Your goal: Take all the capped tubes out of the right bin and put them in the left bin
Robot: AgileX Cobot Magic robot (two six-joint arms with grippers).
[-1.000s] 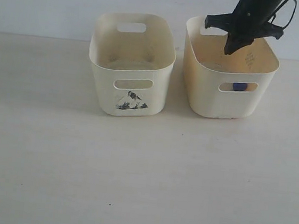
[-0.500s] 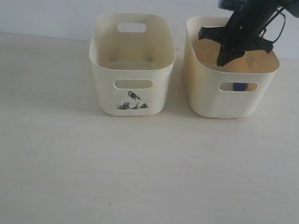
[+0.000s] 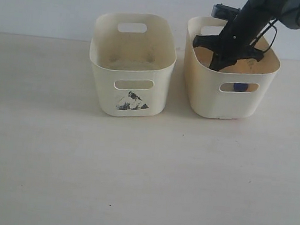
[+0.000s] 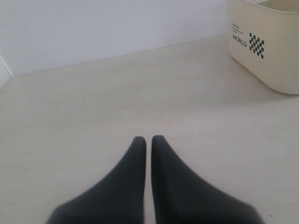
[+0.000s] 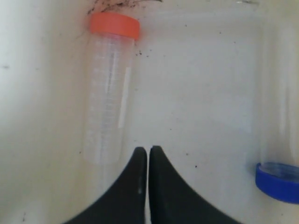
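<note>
"Off-white plastic first: where does the left bin (image 3: 127, 96) stand?"

"At about eleven o'clock on the worktop (image 3: 133, 170) in the exterior view. It is upright, with a dark smudgy mark (image 3: 132, 101) below its front slot."

"And the left tool (image 4: 148, 140)?"

"Its wrist view shows two black fingers (image 4: 126, 186) pressed together with only a hairline between them. Nothing is held, and the pale worktop lies beneath. A cream tub wall (image 4: 275, 70) printed WORLD beside a checker patch stands well apart from the tips. I cannot tell which bin it is."

"Next along?"

"The right bin (image 3: 228, 104), yellower and plain-fronted, stands at about one o'clock. It is just beside the left bin, with a narrow gap between them. The right tool (image 3: 215, 64) reaches down past the rim, toward the bin's nine o'clock side."

"Has it got a tube?"

"No. In its own wrist view the right tool (image 5: 148, 150) has its tips meeting, with nothing between them. The orange-capped tube (image 5: 110, 88) lies flat on the bin floor just beside the tips. I see no contact between them. The blue-capped tube (image 5: 279, 140) lies along the wall on the other side of the tips, well apart from the orange one. Its blue cap (image 3: 240, 87) also shows through the front slot in the exterior view. Both tubes are in the right bin."
</note>
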